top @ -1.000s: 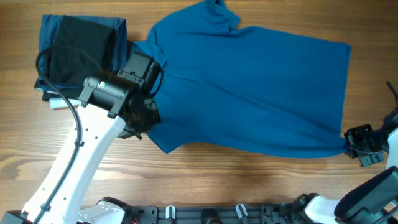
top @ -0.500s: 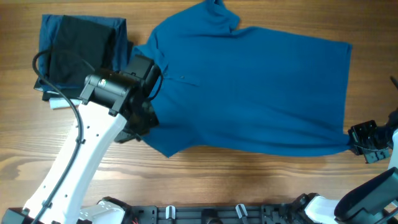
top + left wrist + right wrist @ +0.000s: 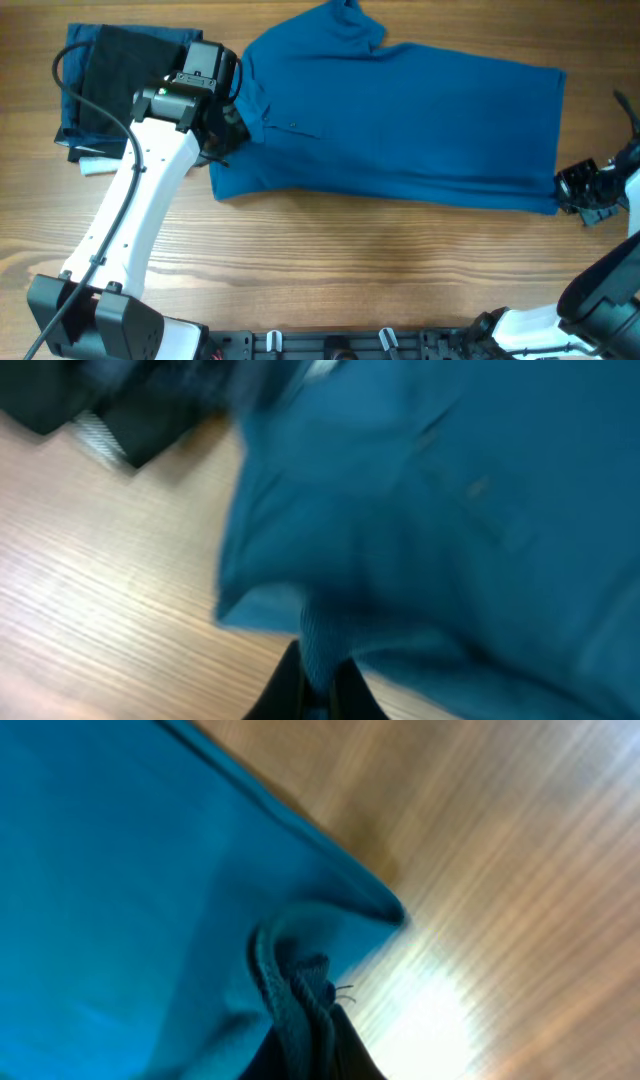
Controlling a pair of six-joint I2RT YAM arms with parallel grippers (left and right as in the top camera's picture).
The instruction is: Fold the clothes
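Note:
The clothes, a mid-blue polo shirt (image 3: 420, 120), lie spread across the wooden table with the collar to the left. Over the shirt's left end, my left gripper (image 3: 225, 135) is shut on a pinch of its blue fabric (image 3: 318, 660). At the shirt's lower right corner my right gripper (image 3: 572, 190) is shut on the bunched hem (image 3: 300, 1000). The shirt's near edge runs straight between the two grippers, folded up over the body. Only the dark fingertips (image 3: 285, 695) show in the wrist views.
A folded pile of dark navy and black garments (image 3: 120, 85) with a white edge (image 3: 95, 168) lies at the back left, close to my left arm (image 3: 130, 230). Bare wood (image 3: 380, 270) stretches along the front. A black rail (image 3: 340, 345) runs along the near edge.
My left gripper has carried the shirt's near left corner away from me toward the collar. The right gripper has also moved farther back with the hem, straightening the near edge.

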